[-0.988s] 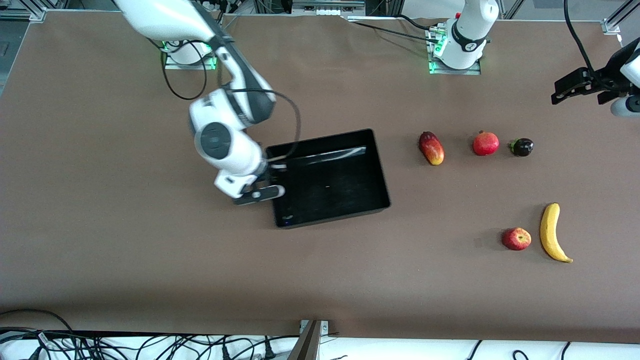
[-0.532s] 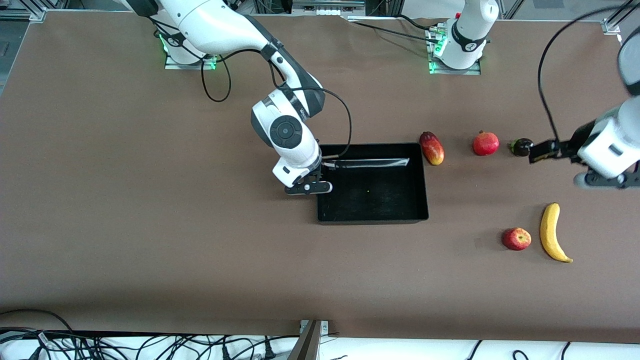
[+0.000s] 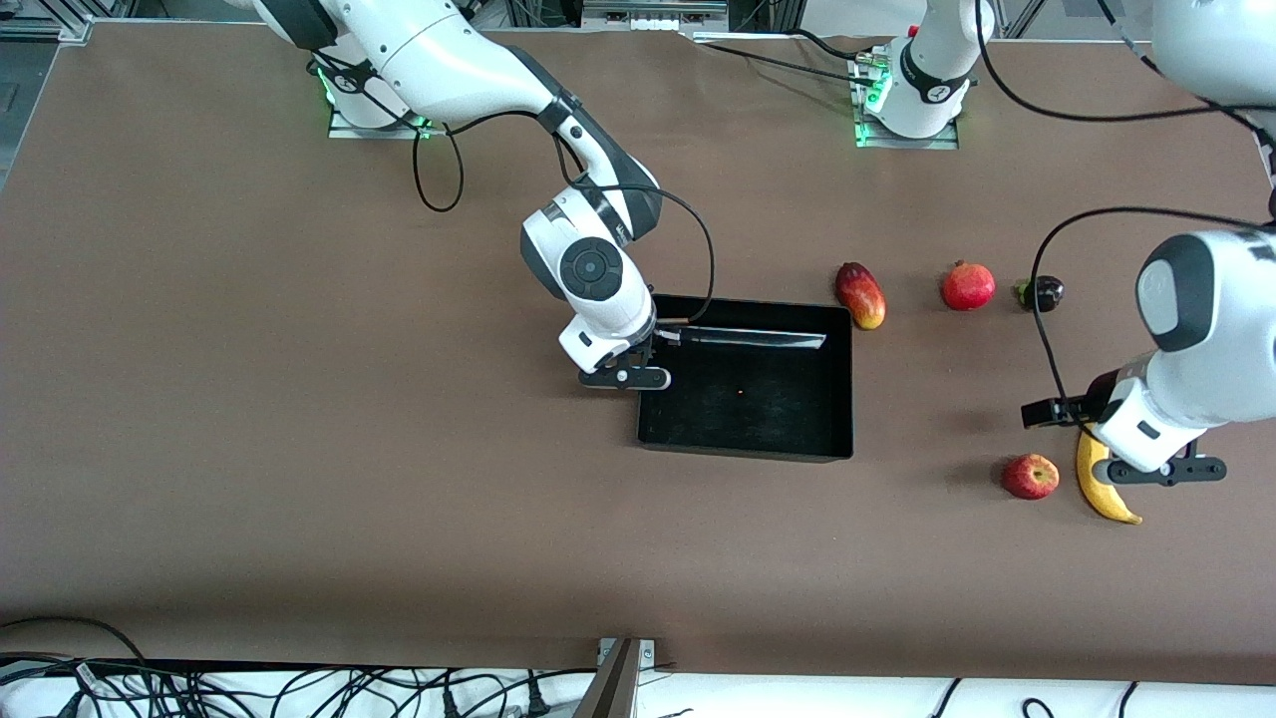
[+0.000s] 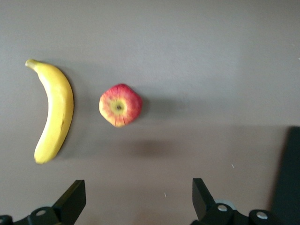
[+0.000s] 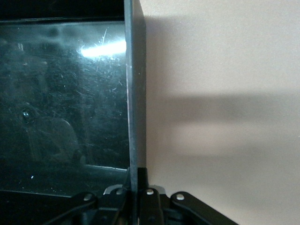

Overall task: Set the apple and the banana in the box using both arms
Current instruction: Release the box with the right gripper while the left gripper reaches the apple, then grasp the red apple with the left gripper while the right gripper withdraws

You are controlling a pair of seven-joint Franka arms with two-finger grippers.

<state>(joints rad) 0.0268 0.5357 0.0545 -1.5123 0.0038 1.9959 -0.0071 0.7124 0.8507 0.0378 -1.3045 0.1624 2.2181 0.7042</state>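
The right gripper is clenched on the wall of the box at the end toward the right arm's base; the right wrist view shows that wall pinched between the closed fingers. The box sits on the table and holds no fruit.

The left gripper hangs over bare table near the banana, released, with both fingers spread wide. In the left wrist view the banana and the apple lie side by side, apart, and the gap between the fingers sits nearer the apple than the banana.

Step in hand, as a judgement: the right arm steadies the box while the left arm lines up for its first pick. The next move calls for centring the open fingers over one fruit, lowering, and closing. The apple lies beside the banana, between it and the box, well apart from the box.

Count:
- apple: one
- banana: one
- box: one
- other fruit: three, in a row farther from the front camera than the apple: a mango just beside the box corner, a pomegranate, and a small dark fruit.
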